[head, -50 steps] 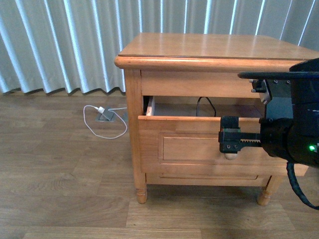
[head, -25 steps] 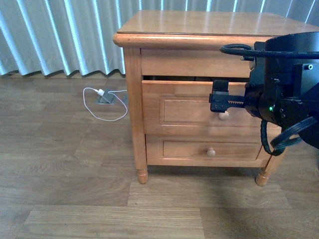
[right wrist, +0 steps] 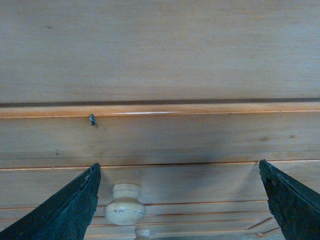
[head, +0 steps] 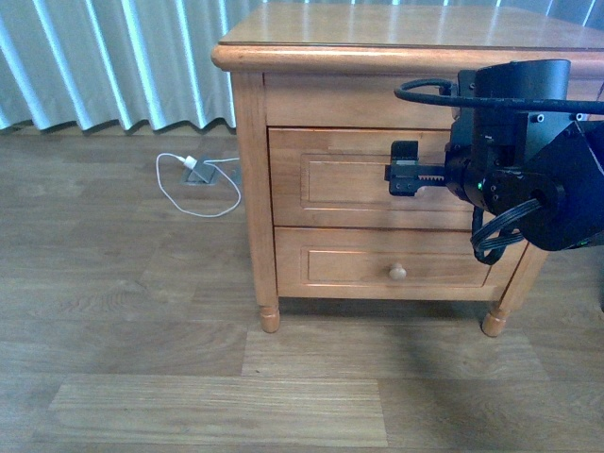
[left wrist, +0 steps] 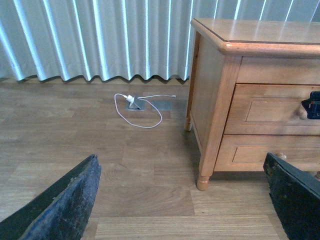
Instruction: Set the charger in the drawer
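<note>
Right gripper [head: 394, 177] spread wide, close before the shut drawer [head: 363, 179] and its knob [right wrist: 124, 210].

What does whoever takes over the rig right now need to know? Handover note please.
Right gripper: open, empty, in front of the upper drawer, fingers either side of its pale knob.
Left gripper: open, empty, away from the nightstand.
Charger: not visible in any view; presumably inside the drawer, cannot confirm.
Done: drawer front sits flush, only a thin seam showing.
Left: probably just back the right arm off.
White cable on the floor is not part of the job.
</note>
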Action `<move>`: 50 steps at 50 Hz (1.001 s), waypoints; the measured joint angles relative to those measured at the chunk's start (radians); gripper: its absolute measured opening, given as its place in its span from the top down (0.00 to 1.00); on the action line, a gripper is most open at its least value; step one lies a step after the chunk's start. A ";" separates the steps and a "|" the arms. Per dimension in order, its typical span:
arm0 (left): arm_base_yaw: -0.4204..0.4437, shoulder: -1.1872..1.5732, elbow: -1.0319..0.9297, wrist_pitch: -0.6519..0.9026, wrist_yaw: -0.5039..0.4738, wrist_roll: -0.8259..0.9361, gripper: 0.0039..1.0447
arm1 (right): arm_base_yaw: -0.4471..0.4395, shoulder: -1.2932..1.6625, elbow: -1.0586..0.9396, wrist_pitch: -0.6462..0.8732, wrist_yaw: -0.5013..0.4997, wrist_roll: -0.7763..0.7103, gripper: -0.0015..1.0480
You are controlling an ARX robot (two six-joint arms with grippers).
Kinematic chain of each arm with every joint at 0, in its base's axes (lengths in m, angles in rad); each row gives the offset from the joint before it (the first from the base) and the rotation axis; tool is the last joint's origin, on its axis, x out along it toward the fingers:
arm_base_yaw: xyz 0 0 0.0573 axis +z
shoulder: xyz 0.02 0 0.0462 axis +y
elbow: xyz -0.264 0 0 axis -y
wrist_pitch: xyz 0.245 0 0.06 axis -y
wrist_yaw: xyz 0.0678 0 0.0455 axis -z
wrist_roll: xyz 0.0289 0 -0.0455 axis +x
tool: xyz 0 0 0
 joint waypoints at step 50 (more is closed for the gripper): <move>0.000 0.000 0.000 0.000 0.000 0.000 0.06 | -0.125 -1.033 -0.806 -0.267 -0.369 0.095 0.08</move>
